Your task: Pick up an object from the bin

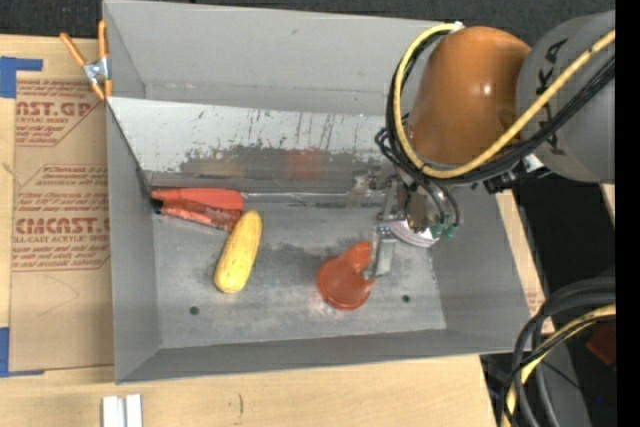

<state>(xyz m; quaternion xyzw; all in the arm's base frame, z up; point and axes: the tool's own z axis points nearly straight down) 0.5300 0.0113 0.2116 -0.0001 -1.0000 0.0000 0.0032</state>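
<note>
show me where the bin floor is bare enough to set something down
Bare: the floor between the yellow oblong thing and the orange cup, and the front strip below both. Crowded: the left, where the red tool lies by the yellow thing, and the right, where the gripper hangs at the cup.

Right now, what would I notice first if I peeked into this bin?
The big arm with its round orange cover reaches in from the right, its gripper low at a small orange-red plastic cup near the front of the grey metal bin. Left of that lie a yellow corn-shaped toy and, behind it, a flat red tool.
</note>
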